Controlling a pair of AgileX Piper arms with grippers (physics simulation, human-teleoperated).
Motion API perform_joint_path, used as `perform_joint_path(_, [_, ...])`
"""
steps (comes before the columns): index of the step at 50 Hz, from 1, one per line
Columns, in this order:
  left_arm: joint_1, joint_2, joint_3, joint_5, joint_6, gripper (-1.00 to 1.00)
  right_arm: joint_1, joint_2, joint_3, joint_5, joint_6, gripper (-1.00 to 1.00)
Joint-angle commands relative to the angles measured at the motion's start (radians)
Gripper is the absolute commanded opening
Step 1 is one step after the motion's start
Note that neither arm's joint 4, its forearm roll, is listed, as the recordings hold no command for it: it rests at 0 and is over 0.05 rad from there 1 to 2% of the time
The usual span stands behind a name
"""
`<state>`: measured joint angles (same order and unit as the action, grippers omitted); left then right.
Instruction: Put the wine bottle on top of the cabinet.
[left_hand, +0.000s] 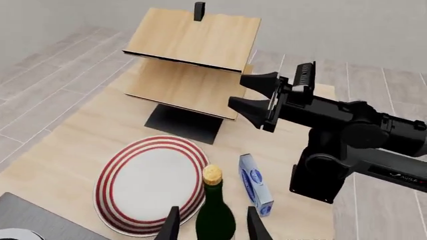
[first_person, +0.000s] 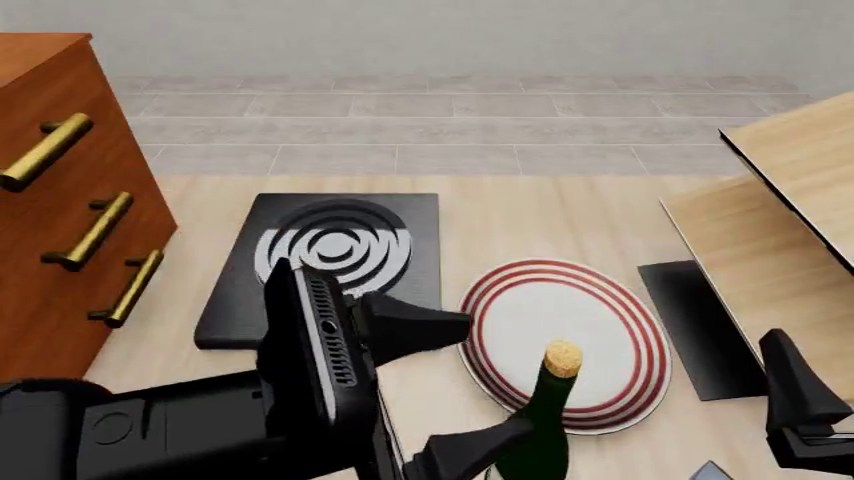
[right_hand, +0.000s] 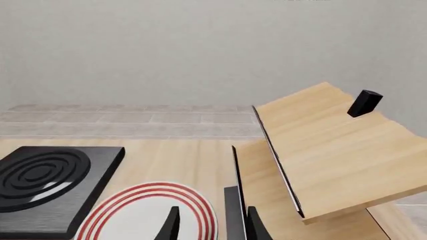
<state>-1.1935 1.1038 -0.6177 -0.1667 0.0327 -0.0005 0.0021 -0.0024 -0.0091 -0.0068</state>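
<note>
1. Reddish-brown wooden cabinet (first_person: 60, 200) with three brass bar handles stands at the table's left edge in the front view; its top is partly in frame, and I see nothing on that part.
2. Pale light-wood angled panels (first_person: 787, 210) on a black base at the right, small black knob-like object (left_hand: 199, 11) on the upper panel.
3. Black square hob with ring pattern (first_person: 334, 255) just beside the cabinet.
4. White round plate with red rings (first_person: 587, 320) between hob and panels.
5. Tall dark green glass wine bottle (left_hand: 215, 212) with tan cork top stands upright at the plate's near edge, well apart from the cabinet.
6. Left gripper (left_hand: 212, 227) has its fingers spread on both sides of the bottle's shoulder, gap visible, not pinching yet.
7. Right gripper (right_hand: 210, 227) hangs near the panels, fingers apart, holding nothing.
8. Small blue-and-white box (left_hand: 256, 184) lies flat just beside the bottle.
9. Judgement: glass is stiff, smooth, likely slippery, fairly heavy and top-heavy, breakable if dropped. Best hold is on the upper body just under the shoulder, not the thin neck; keep it upright when lifting.
</note>
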Motion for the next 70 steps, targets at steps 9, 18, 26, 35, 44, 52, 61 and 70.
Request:
perform_joint_path(9, [-0.017,0.089,-0.019,-0.040,-0.015,1.00,0.000,0.000,0.000,0.002,0.001,1.00])
perform_joint_path(18, [-0.003,0.104,-0.022,-0.049,-0.016,1.00,0.000,0.002,0.001,0.000,0.002,1.00])
perform_joint_path(26, [0.003,0.119,-0.027,-0.054,-0.016,1.00,0.000,0.000,0.000,0.001,0.001,1.00])
perform_joint_path(35, [0.001,0.144,-0.029,-0.073,-0.023,1.00,0.000,0.000,0.000,0.003,0.002,1.00])
perform_joint_path(44, [0.004,0.168,-0.027,-0.100,-0.030,1.00,-0.001,0.001,0.000,0.002,0.002,1.00])
perform_joint_path(52, [-0.002,0.198,-0.033,-0.116,-0.035,1.00,-0.001,0.001,0.001,0.001,0.002,1.00])
perform_joint_path(61, [0.014,0.209,-0.054,-0.111,-0.040,1.00,-0.001,0.001,0.000,0.000,0.001,1.00])
perform_joint_path(70, [0.007,0.244,-0.063,-0.126,-0.040,1.00,0.000,0.000,0.000,-0.001,-0.001,1.00])
